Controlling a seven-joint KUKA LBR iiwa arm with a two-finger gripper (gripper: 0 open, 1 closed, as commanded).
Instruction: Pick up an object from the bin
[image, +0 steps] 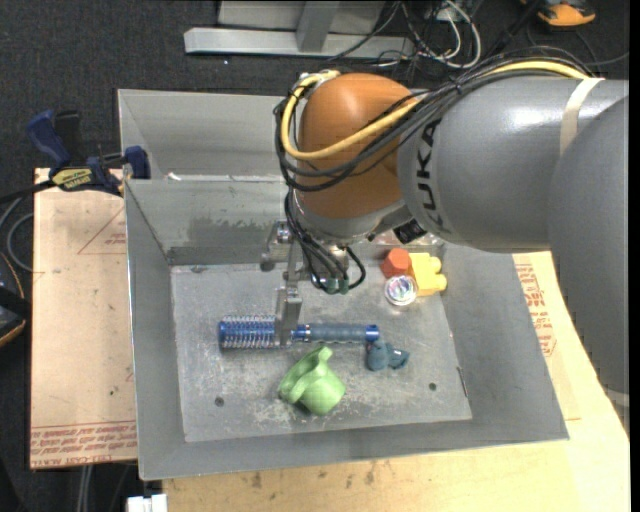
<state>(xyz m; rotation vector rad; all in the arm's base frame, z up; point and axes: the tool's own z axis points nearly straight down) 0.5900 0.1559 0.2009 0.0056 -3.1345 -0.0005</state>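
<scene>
You have the gripper (290, 315) down on the blue brush (250, 332) mid-bin (150, 300), just right of its bristles. Whether it is spread or pressed together, you cannot tell (a green toy (313, 385) lies near).

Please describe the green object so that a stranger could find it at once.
In the grey bin, find the blue brush lying across the middle. Just below its handle sits a lumpy green thing, the sole green item there.
</scene>
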